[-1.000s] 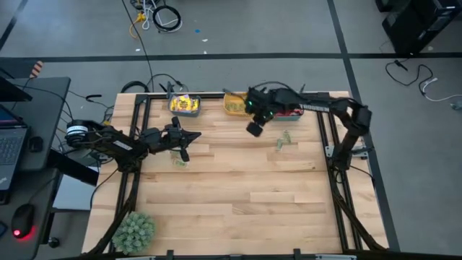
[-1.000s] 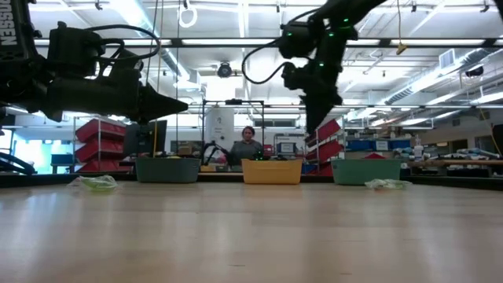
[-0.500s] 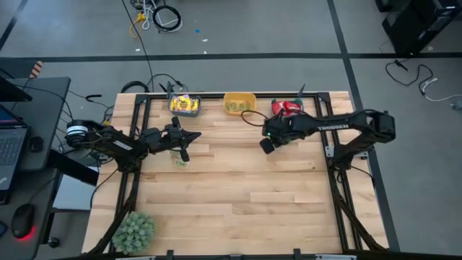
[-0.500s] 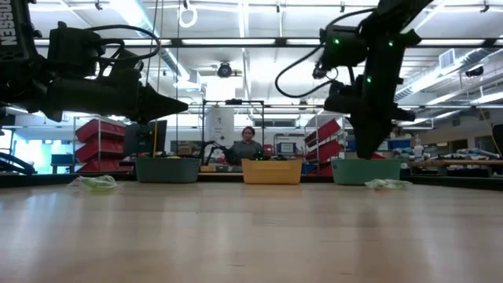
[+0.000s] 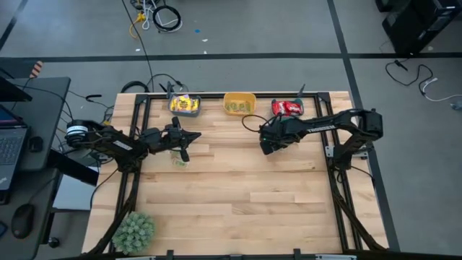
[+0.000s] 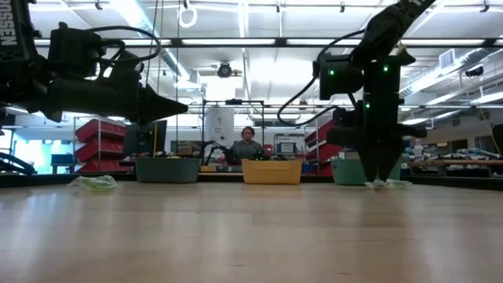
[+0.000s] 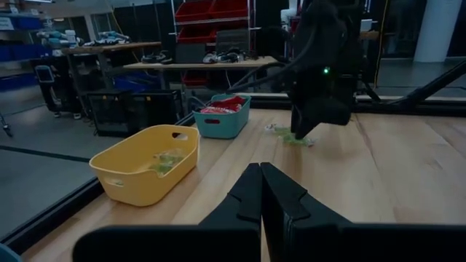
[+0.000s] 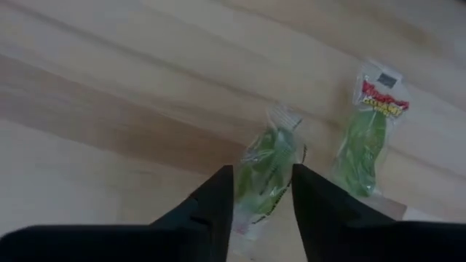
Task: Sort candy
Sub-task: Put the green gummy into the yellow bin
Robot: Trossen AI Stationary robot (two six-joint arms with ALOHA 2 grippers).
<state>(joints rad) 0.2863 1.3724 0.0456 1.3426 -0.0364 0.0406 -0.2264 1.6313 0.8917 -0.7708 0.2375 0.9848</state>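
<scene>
Bright overhead striplights, backlit arms, soft wrist-cam.

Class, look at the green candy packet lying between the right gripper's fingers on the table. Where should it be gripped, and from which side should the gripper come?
Grip the green candy packet across its narrow middle, coming straight down from above. It lies flat on the table, so its sides give little to hold. The right gripper is open with one finger on each long edge. A second green packet lies apart beside it, so closing should probably not catch it.

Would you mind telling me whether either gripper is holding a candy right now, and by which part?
Nothing is held. The right gripper is open, its fingers either side of a green candy packet lying on the table. The left gripper is shut and empty.
</scene>
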